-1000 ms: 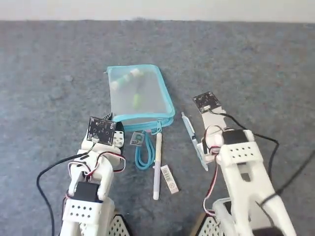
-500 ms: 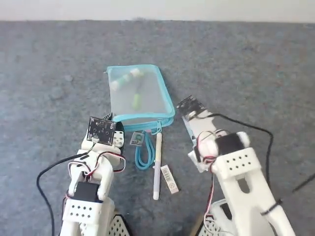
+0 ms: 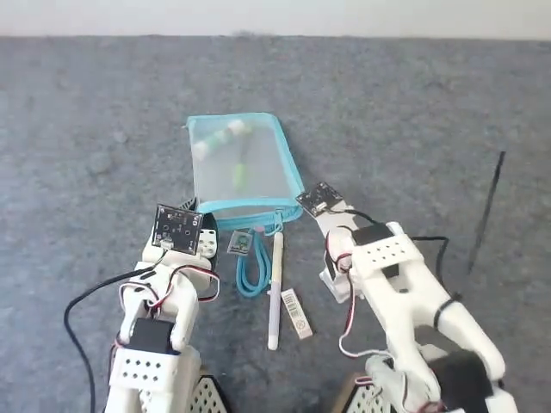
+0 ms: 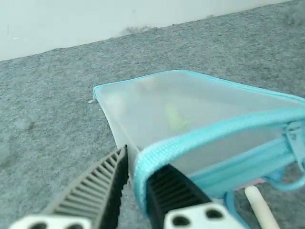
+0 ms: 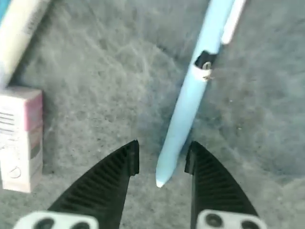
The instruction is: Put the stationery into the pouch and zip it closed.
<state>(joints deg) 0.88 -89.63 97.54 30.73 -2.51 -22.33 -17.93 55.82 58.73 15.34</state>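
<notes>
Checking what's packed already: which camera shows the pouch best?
The high view: the whole pouch lies in sight, green and white items showing through it. The left wrist view shows its blue zip edge between the jaws of the left gripper. The right wrist view faces the blue pen.

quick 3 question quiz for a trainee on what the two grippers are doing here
1. True or false: the left gripper is clamped on the teal edge of the pouch.
2. What does the right gripper straddle? A a ruler, B the blue pen, C scissors.
3. Fill in: the right gripper is ___ (open or shut).
Key: 1 true; 2 B; 3 open.
</notes>
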